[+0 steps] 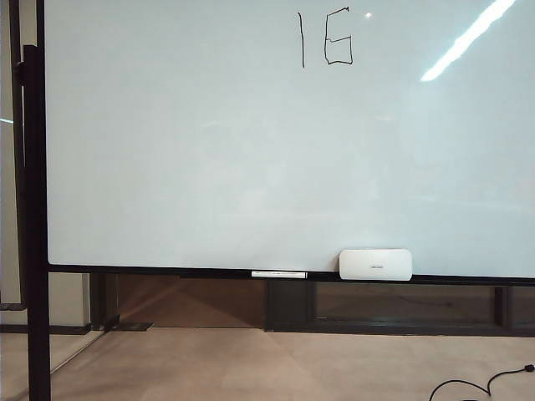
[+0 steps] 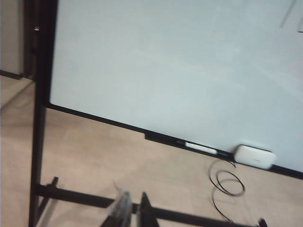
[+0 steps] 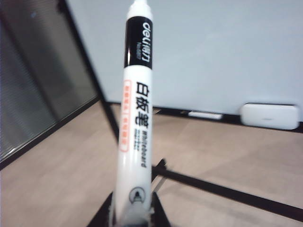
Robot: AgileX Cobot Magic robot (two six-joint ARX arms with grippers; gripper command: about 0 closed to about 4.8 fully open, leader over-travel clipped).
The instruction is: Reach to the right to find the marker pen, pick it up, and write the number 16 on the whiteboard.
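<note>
The marker pen (image 3: 136, 118) stands up between the fingers of the right gripper (image 3: 133, 213), which are closed on the lower end of its white barrel. From the fingers the barrel runs away toward the whiteboard (image 3: 213, 52), its black collar and pale tip at the far end, with black characters and an orange-red strip of lettering along its side. The tip is clear of the board and touches nothing.

Beyond the right fingers, on the board's lower rail (image 3: 227, 118), lie a thin flat white strip (image 3: 205, 115) and, just beside it, a rounded white eraser block (image 3: 270, 116). A black stand post (image 3: 90, 71) slants past the pen on one side, and the floor (image 3: 57, 184) lies below.

The left gripper (image 2: 130, 210) shows only as two dark, blurred fingertips at the edge of its wrist view. A narrow gap shows between them and nothing lies in it, so the fingers are slightly open and empty. Well ahead of them are the same rail with the strip and the eraser block, and a looped black cable (image 2: 227, 184) lies on the floor under the eraser.

In the exterior view neither arm appears. The whiteboard fills most of that view, and the number 16 (image 1: 326, 38) is written in black near its top edge.
</note>
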